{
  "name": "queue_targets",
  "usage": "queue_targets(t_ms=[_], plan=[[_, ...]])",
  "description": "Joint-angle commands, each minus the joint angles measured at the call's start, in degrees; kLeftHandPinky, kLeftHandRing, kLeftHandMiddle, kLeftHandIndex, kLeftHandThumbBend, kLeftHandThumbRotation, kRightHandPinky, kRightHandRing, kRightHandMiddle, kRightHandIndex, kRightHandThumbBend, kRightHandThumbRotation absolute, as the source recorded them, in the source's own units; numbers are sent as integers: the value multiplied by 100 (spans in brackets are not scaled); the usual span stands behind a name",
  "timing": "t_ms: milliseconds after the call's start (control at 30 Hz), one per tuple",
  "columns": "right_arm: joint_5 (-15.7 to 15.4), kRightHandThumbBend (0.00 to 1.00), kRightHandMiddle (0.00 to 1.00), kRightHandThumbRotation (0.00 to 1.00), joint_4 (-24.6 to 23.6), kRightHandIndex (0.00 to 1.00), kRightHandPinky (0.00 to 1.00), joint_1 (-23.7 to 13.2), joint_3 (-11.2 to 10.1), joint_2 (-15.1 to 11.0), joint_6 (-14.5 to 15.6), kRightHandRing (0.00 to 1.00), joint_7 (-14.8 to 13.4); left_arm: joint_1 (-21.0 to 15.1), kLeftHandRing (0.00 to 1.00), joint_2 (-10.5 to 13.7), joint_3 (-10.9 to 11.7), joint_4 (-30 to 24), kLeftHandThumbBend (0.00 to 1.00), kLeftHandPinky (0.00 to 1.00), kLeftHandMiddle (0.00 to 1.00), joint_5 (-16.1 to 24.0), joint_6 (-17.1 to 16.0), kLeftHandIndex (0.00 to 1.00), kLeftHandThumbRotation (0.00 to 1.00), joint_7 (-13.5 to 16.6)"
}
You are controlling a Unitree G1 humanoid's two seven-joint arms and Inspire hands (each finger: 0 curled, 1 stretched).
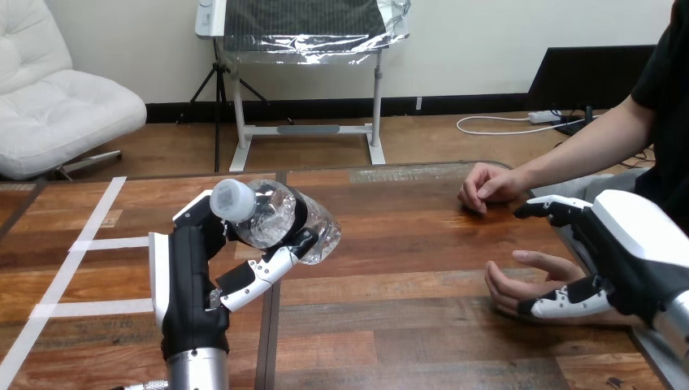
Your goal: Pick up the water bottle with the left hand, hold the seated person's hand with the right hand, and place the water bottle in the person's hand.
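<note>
place: probably a robotics test lab | table (406, 244): wooden, white tape (114, 242) laid in marked-out lines across its top at 9 o'clock | robot arm (193, 366): silver forearm at 7 o'clock | person (658, 97): seated at 2 o'clock

A: Is there room between the water bottle (280, 218) and the person's nearer hand (513, 284)?
B: Yes. The table (406, 268) is bare wood all the way across there.
A: What is in the way?
B: The right hand (634, 244) is at the right side of that hand, above it. The person's farther hand (487, 188) rests on the table behind, a little apart.
A: And on the left?
B: The left hand with the bottle, then flat white tape (101, 242).
</note>
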Motion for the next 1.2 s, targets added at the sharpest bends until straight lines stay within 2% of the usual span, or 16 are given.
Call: queue_targets(t_ms=[0,233,667,900,1167], plan=[[-111,86,85,0,-28,80,73,-515,-33,-385,214,83,273,-190,42,-47,-26,-389,63,42,44,48,-43,48,0,9],[-186,84,87,0,13,82,76,-647,31,-604,440,85,635,-193,42,-56,-11,-369,63,42,44,22,-73,49,0,-1],[-532,85,88,0,317,83,75,-869,223,-926,550,86,831,-211,42,-40,5,-243,63,42,43,6,-186,49,0,-10],[-695,83,90,1,522,85,77,-1054,393,-1106,714,89,1129,-176,42,-40,-7,-273,63,42,44,-42,-163,49,0,-69],[-742,81,92,4,839,87,82,-1254,536,-1238,684,91,1337,-147,42,-33,0,-298,62,42,44,11,-149,49,0,-55]])
